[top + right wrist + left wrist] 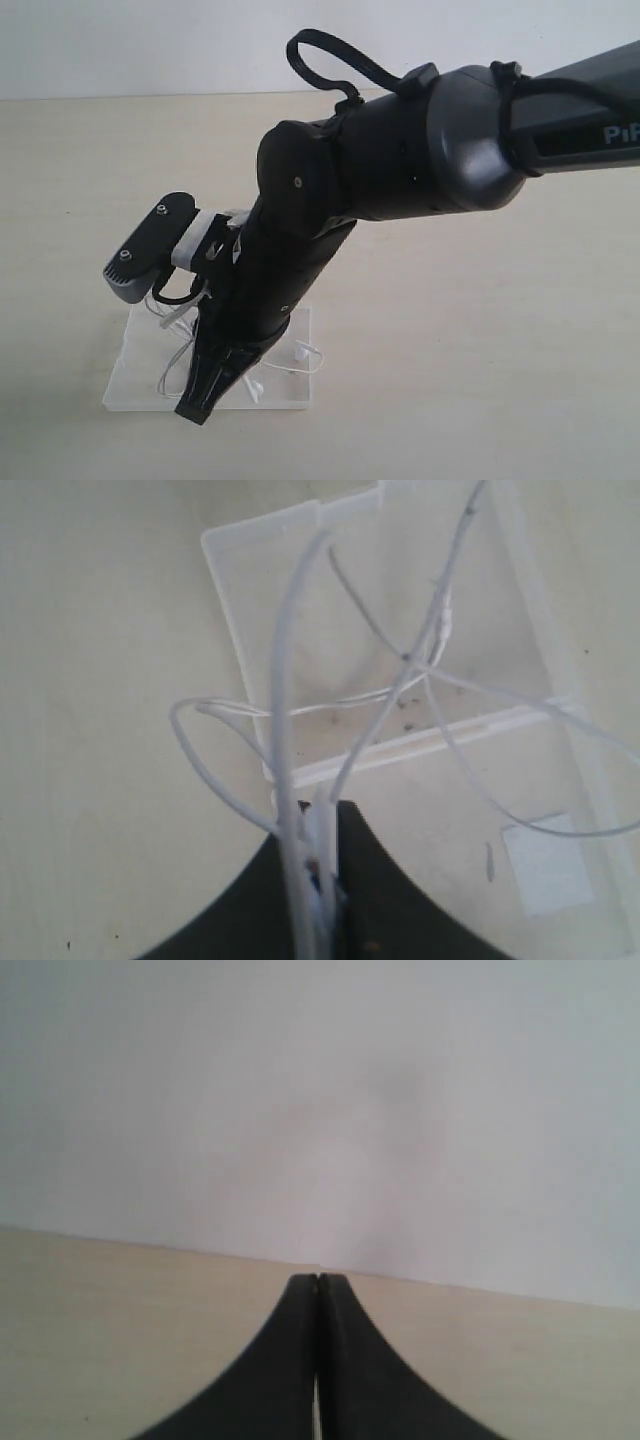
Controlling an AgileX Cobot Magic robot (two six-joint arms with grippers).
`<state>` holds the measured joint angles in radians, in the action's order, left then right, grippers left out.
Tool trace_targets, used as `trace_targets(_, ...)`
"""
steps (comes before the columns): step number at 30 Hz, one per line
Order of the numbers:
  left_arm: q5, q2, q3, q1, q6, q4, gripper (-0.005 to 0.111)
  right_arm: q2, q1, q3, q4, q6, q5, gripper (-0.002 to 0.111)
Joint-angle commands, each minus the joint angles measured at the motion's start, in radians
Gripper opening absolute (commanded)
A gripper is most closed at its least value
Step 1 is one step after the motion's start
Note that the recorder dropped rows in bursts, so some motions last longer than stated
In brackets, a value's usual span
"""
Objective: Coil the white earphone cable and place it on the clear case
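Note:
The clear case lies open and flat on the table at the lower left of the exterior view. My right gripper reaches across and points down over it. In the right wrist view this gripper is shut on several bunched strands of the white earphone cable. Loose loops spread over both halves of the case, near its white sticker. One cable loop pokes out beside the arm. My left gripper is shut on nothing, above bare table, and does not show in the exterior view.
The right arm's dark body crosses the exterior view from upper right to lower left and hides part of the case. Its wrist camera sticks out to the left. A beige tabletop surrounds the case, with a pale wall behind.

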<state>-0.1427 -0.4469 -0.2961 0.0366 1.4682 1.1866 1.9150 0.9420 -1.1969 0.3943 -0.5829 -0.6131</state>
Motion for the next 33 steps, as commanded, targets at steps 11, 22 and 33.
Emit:
trace_targets(11,-0.017,0.004,0.098,-0.077,0.002,0.009,0.000,-0.001,0.001,-0.006,-0.004,-0.006,0.035,0.000)
trace_targets(22,-0.017,0.004,0.098,-0.077,0.002,0.009,0.000,-0.001,0.001,-0.006,-0.004,-0.006,0.037,0.000)
trace_targets(33,-0.017,0.004,0.098,-0.077,0.002,0.009,0.000,-0.001,0.001,-0.006,-0.004,-0.006,0.026,0.000)
